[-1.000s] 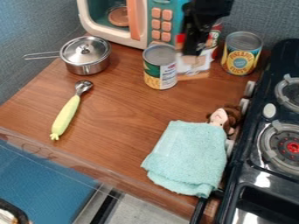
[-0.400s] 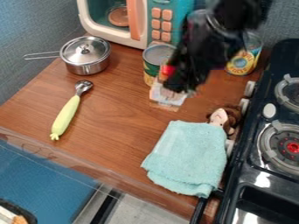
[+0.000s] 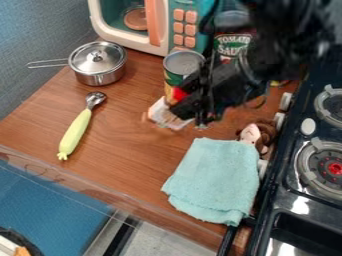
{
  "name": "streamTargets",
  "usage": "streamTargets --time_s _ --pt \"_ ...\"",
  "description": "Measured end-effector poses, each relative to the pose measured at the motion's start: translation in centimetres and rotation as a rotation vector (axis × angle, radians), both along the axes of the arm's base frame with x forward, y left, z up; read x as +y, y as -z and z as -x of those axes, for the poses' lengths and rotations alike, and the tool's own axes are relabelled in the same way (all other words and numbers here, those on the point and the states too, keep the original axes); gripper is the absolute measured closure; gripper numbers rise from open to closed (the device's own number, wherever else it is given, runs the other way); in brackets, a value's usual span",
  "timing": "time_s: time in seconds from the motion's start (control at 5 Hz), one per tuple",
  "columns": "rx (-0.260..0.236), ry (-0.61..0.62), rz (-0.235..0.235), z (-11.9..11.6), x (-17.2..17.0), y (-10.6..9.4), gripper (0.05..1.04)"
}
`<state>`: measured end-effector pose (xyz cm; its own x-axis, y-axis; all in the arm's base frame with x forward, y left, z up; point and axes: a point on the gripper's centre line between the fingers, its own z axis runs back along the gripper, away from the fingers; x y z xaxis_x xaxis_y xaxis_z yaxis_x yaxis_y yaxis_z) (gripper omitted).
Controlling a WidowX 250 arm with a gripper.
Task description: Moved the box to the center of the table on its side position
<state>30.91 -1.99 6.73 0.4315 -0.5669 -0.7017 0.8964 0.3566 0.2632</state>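
Camera view: a tilted, whitish box (image 3: 162,115), red near the top, gripped by the hand (image 3: 192,113).

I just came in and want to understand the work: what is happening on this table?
The black two-finger gripper appears to hold a small white-and-red box in front of a green-and-yellow metal can, over the brown wooden table. A light-blue folded cloth lies nearer the camera.

Box (image 3: 162,115) nearer center of table (image 3: 133,137)
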Motion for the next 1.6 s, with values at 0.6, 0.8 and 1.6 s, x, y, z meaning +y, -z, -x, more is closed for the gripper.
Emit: streamTargets --time_s 0.6,0.8,1.6 --pt "0.040 -0.084 -0.114 0.6 4.8 1.7 0.723" --pt "0.101 -0.084 -0.112 0.9 5.2 2.7 0.723" --pt "0.274 -0.036 -0.072 1.6 4.9 5.8 0.652"
